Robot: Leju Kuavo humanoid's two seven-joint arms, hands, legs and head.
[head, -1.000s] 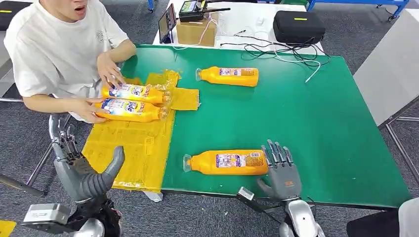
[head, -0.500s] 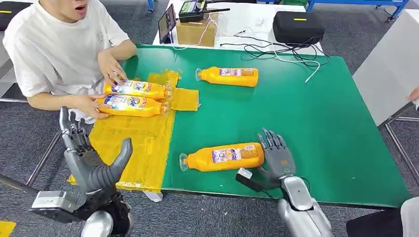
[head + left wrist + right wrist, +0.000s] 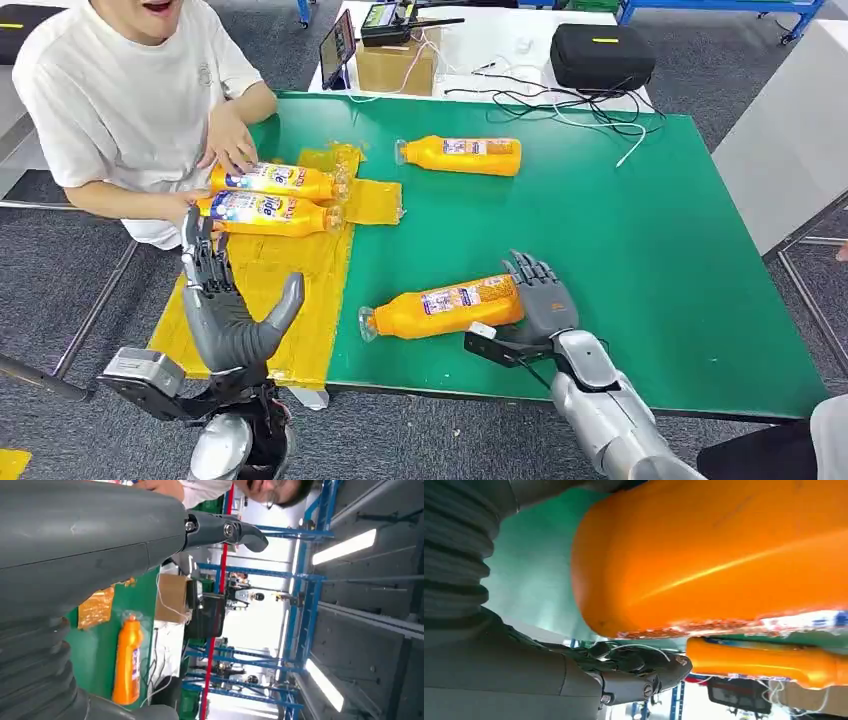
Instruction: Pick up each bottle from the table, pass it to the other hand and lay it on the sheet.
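Right hand [image 3: 540,295] hides near bottle [image 3: 445,307] base; grip state can't be confirmed. Bottle labels too small to read. Counter [image 3: 640,250] 5 o'clock corner cut off.

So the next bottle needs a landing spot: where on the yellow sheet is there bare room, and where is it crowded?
The near half of the yellow sheet is bare, between the two bottles a person's hands hold at its far end and the table's near edge. The left robot hand hovers over that patch. The far end is crowded.
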